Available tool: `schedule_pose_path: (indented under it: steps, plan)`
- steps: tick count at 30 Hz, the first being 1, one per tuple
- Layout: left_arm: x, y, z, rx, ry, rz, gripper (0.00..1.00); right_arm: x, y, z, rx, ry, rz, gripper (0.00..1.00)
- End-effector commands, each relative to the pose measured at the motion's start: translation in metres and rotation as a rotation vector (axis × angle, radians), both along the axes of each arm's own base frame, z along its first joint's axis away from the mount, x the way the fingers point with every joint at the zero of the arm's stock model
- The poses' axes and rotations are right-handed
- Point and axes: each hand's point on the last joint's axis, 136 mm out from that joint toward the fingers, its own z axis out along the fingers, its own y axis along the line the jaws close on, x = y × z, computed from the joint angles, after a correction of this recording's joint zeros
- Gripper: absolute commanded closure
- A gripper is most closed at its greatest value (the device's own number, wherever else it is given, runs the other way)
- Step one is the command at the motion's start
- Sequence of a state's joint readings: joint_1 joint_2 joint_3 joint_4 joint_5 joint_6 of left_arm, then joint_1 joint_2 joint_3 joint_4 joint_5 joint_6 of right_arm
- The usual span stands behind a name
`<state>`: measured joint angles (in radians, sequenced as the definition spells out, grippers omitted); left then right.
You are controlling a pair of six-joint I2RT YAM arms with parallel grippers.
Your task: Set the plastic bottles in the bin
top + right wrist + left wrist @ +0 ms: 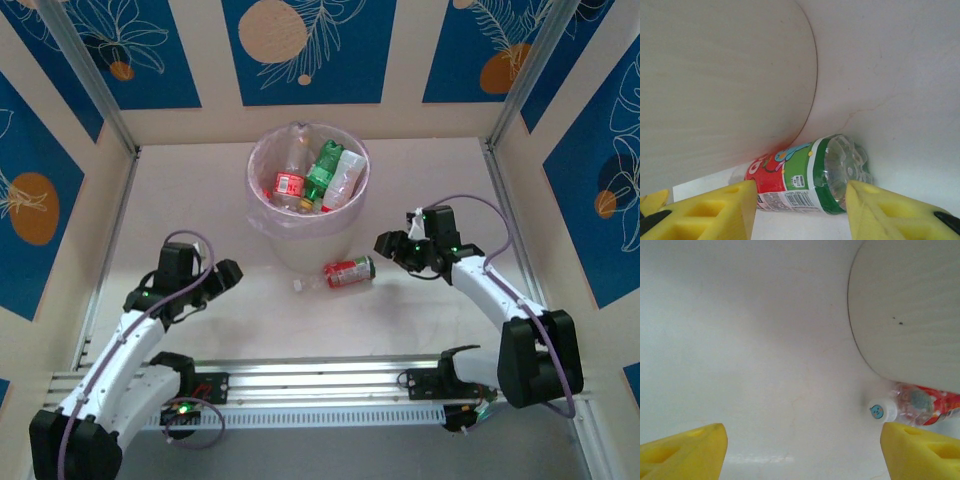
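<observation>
One red-labelled bottle [350, 271] lies on the surface [200, 200] just beside the bin [300, 252] — other bottles [312, 175] sit inside. The right end effector [384, 244] brackets it narrowly; gripped or not, I can't tell. The left end effector [228, 272] gapes wide — empty.

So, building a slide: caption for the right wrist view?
Right end effector open, framing a bottle lying beside the bin.

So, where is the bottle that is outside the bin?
In the top view the bottle lies on its side on the table, just in front of the bin, its base by the right claw.
</observation>
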<state>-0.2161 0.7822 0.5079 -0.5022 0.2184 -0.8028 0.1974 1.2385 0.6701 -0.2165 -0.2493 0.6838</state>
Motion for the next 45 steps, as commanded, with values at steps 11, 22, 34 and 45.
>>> schedule_pose_path:
  steps: [11, 22, 34, 45]
  plan:
    - [-0.002, -0.018, -0.027, -0.267, 0.046, 0.137, 0.23, -0.008, 0.031, -0.033, 0.021, 0.063, 0.094, 0.51]
    - [-0.015, -0.030, -0.051, -0.302, 0.093, 0.164, 0.23, -0.034, 0.067, -0.045, 0.060, 0.115, 0.170, 0.53]
    - [-0.013, -0.039, -0.060, -0.312, 0.106, 0.192, 0.22, -0.078, 0.135, -0.051, 0.134, 0.153, 0.236, 0.54]
    - [0.007, -0.050, -0.050, -0.350, 0.050, 0.206, 0.17, -0.096, 0.192, -0.038, 0.204, 0.162, 0.387, 0.54]
